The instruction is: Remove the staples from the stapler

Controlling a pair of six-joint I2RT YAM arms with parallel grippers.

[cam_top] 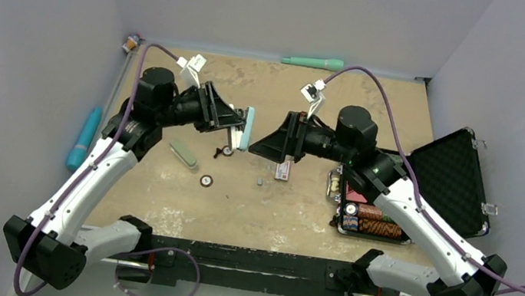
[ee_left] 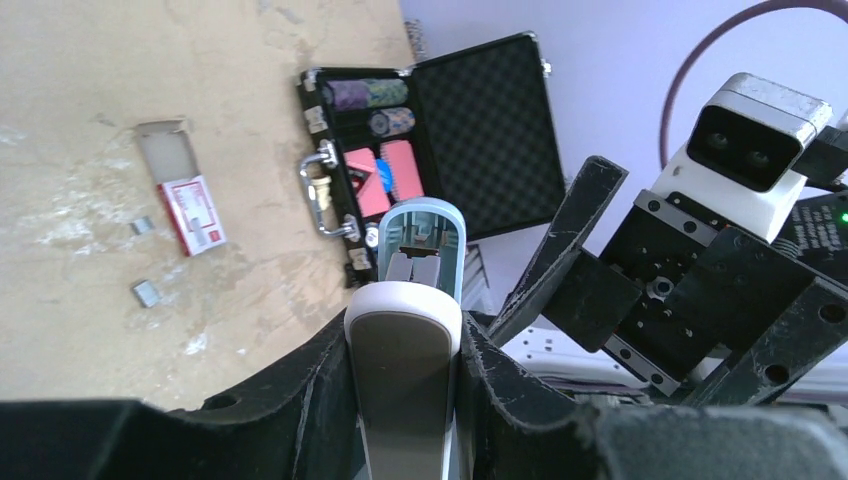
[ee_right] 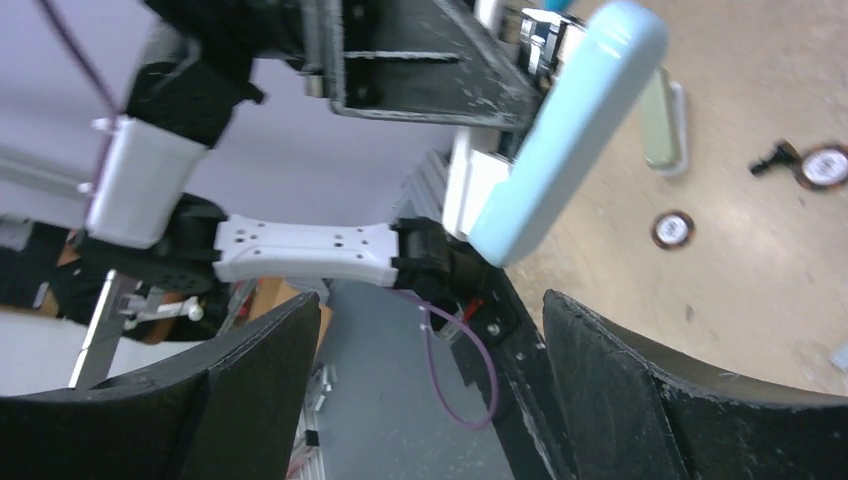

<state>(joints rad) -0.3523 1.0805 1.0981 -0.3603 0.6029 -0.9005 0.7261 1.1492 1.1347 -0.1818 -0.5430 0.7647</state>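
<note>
My left gripper is shut on a light blue and white stapler and holds it above the table's middle. In the left wrist view the stapler is clamped between my fingers, hinged open, its metal magazine showing under the blue top. My right gripper is open and empty, just right of the stapler and facing it. In the right wrist view the stapler's blue top hangs beyond my spread fingers. Two small staple strips lie on the table beside a red staple box.
An open black case of poker chips stands at the right. A grey-green bar, two small round pieces, a blue tube at the left edge and a green tube at the back also lie here.
</note>
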